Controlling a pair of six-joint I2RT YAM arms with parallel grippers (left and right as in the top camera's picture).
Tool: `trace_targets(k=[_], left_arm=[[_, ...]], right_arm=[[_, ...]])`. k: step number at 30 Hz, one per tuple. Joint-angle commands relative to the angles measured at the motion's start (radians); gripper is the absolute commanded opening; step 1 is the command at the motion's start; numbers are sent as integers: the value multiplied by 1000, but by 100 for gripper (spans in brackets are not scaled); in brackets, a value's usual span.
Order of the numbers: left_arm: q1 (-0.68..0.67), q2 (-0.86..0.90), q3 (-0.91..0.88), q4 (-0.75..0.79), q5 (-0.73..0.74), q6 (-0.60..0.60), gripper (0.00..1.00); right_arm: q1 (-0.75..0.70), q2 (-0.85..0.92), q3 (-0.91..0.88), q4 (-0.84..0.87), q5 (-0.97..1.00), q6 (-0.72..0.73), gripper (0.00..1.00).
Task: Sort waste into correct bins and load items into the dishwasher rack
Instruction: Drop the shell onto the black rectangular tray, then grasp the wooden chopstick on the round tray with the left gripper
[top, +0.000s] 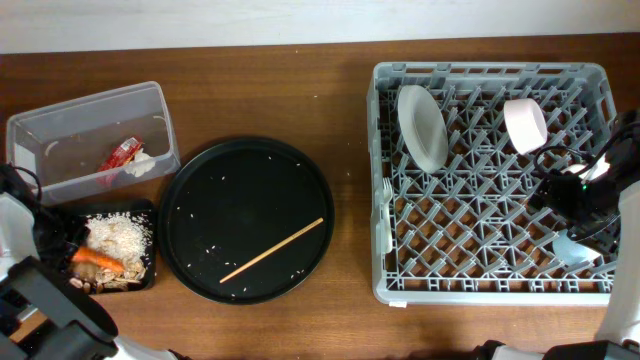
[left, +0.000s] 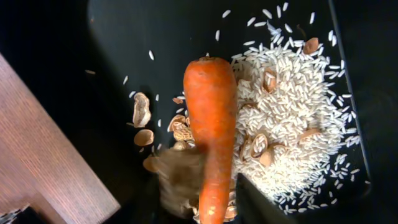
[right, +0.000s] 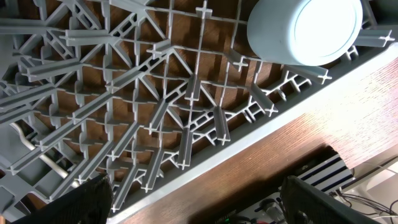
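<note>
An orange carrot (left: 208, 124) lies on a heap of white rice (left: 292, 118) and nut shells in the small black bin (top: 150, 210). In the overhead view the carrot (top: 97, 259) shows there too. My left gripper (left: 205, 208) is open, with a finger on each side of the carrot's near end. My right gripper (right: 199, 205) is open and empty over the grey dishwasher rack (right: 205, 152). In the overhead view it (top: 556, 190) hangs over the rack's (top: 490, 292) right side. The rack holds a white plate (top: 421, 126), a white cup (top: 525, 125) and a fork (top: 387, 200).
A clear bin (top: 60, 115) at the back left holds a red wrapper (top: 122, 152) and white tissue. A round black tray (top: 247, 180) in the middle carries a wooden chopstick (top: 272, 250) and scattered rice grains. A light blue cup also shows in the right wrist view (right: 305, 28).
</note>
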Motion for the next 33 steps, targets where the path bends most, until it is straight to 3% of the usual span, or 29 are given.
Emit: trace_targets(k=[1,10,18,21,24,28,33], left_arm=[[6,16,-5,-5,8,-5,47],[-42,-1,-5,-16,137,29,47],[-351,-128,-4,-7,140,140,53],[-429,-132,-5,-68,141,144,55],[-513,-132,-6,-106,151,224,55],[-702,-129,-14,-106,151,303,65],[-934,-97,-16,-102,147,386,71]], right_arm=[[-1,-3,11,0,-5,-3,89],[-1,-3,11,-1,-5,-3,89],[-1,-3,11,-1,-6,-3,90],[-1,-3,11,-4,-46,-25,92],[-1,-3,11,0,-46,-25,92],[-1,-3,11,0,-46,-26,92],[-1,-3,11,-1,-46,-26,92]])
